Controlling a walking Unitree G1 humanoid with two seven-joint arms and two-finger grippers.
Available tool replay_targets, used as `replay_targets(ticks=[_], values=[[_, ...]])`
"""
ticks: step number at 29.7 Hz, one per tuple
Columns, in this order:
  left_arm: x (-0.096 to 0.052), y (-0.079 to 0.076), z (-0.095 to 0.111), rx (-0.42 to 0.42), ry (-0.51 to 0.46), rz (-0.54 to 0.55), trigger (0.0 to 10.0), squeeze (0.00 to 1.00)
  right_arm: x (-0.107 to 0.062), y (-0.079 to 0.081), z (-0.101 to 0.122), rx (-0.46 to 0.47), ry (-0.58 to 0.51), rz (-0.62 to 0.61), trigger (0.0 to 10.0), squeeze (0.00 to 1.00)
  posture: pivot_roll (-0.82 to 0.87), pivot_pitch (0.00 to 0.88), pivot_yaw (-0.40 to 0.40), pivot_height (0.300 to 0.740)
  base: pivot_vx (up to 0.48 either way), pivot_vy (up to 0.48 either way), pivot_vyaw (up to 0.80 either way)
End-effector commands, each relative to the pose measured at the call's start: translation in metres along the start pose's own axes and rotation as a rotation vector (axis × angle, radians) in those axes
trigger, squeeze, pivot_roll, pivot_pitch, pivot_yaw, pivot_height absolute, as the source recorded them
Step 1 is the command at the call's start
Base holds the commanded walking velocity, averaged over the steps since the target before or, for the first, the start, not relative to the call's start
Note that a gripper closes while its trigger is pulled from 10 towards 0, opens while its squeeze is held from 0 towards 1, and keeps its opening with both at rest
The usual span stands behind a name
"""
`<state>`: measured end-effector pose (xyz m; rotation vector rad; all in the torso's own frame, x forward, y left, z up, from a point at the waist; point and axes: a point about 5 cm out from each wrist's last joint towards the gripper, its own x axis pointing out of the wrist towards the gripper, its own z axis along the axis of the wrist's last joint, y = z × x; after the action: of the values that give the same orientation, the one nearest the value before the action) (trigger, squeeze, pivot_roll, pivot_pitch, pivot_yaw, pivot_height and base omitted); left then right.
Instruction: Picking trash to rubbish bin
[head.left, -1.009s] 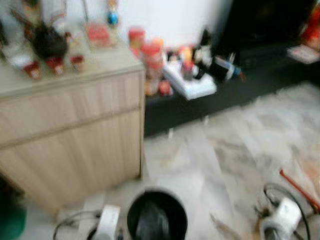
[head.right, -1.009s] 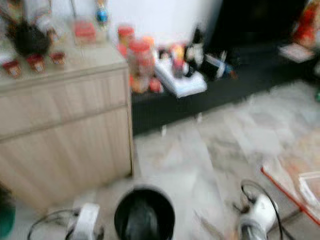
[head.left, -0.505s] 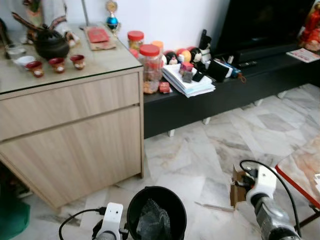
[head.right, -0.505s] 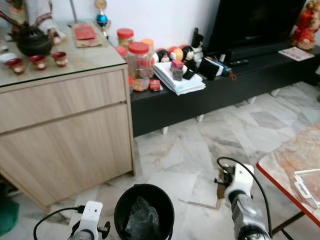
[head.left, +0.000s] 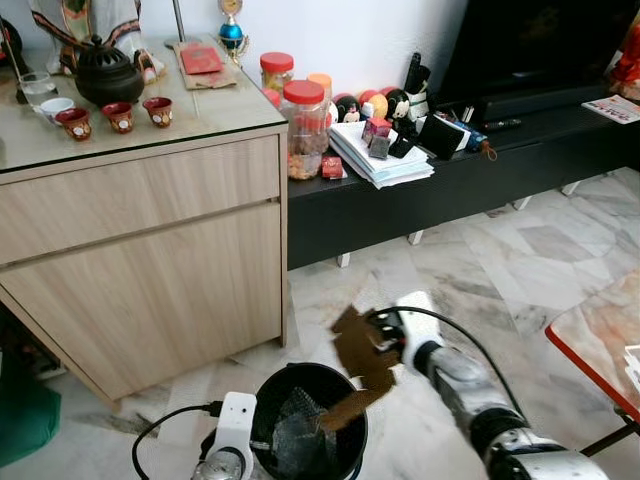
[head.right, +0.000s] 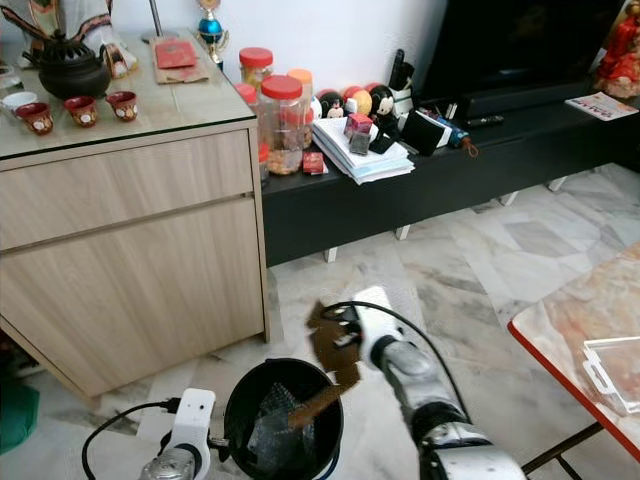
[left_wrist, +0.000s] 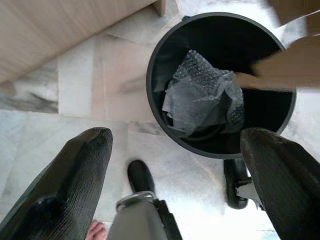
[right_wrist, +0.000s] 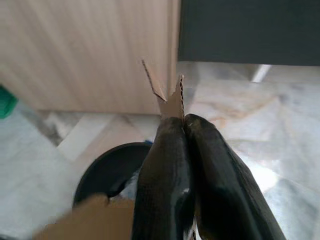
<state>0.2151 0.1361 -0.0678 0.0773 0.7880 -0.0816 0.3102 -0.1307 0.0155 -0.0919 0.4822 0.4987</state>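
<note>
A round black bin (head.left: 308, 425) stands on the marble floor in front of me, with crumpled clear plastic (left_wrist: 200, 95) lying inside. My right gripper (right_wrist: 182, 122) is shut on a piece of brown cardboard (head.left: 360, 360). It holds the piece tilted over the bin's right rim, and the lower flap dips into the opening. My left gripper (left_wrist: 175, 137) hangs open well above the floor on the near side of the bin, with nothing between its fingers.
A light wooden cabinet (head.left: 150, 240) with a teapot and small cups stands close behind the bin on the left. A low black bench (head.left: 450, 180) with jars and papers runs along the wall. A red-edged table (head.left: 600, 340) juts in at the right.
My right arm has swung left from over the floor at the right, carrying the cardboard to above the bin's rim. The left arm has stayed beside the bin.
</note>
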Motion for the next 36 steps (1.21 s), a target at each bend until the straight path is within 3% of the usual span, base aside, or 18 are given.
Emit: replay_targets(ticks=[1,2,6,14,33,34,35,36], values=[[0.0,-0.005,0.001,-0.017,-0.009,-0.031,10.0,0.0,0.003,0.002,0.005,-0.047,0.004,0.015,10.0,0.0,-0.05,0.056,-0.116,0.74,0.0,0.0,0.0],[0.0,-0.01,0.004,-0.003,-0.022,-0.072,10.0,0.0,0.006,0.011,0.005,-0.085,0.021,0.047,10.0,0.0,-0.05,0.054,-0.118,0.74,0.0,0.0,0.0],[0.0,-0.018,0.006,0.041,-0.029,-0.126,10.0,0.0,0.01,0.019,0.007,-0.092,0.032,0.056,10.0,0.0,-0.04,0.049,-0.121,0.74,0.0,0.0,0.0],[0.0,-0.019,0.004,0.011,-0.022,-0.124,10.0,0.0,0.02,0.04,0.015,-0.122,0.036,0.106,10.0,0.0,-0.02,0.032,-0.133,0.74,0.0,0.0,0.0],[-0.001,-0.022,0.002,0.014,-0.022,-0.16,10.0,0.0,0.021,0.045,0.01,-0.1,0.049,0.102,10.0,0.0,-0.02,0.017,-0.127,0.74,0.0,0.0,0.0],[-0.001,-0.022,0.002,0.014,-0.02,-0.162,10.0,0.0,0.021,0.047,0.011,-0.083,0.041,0.114,10.0,0.56,-0.02,0.017,-0.126,0.74,0.0,0.0,0.0],[-0.001,-0.022,0.002,0.014,-0.018,-0.164,10.0,0.0,0.021,0.047,0.011,-0.069,0.039,0.119,10.0,1.0,-0.02,0.017,-0.126,0.74,0.0,0.0,0.0],[-0.001,-0.022,0.002,0.014,-0.018,-0.165,10.0,0.0,0.021,0.047,0.011,-0.061,0.038,0.122,10.0,1.0,-0.02,0.017,-0.126,0.74,0.0,0.0,0.0]])
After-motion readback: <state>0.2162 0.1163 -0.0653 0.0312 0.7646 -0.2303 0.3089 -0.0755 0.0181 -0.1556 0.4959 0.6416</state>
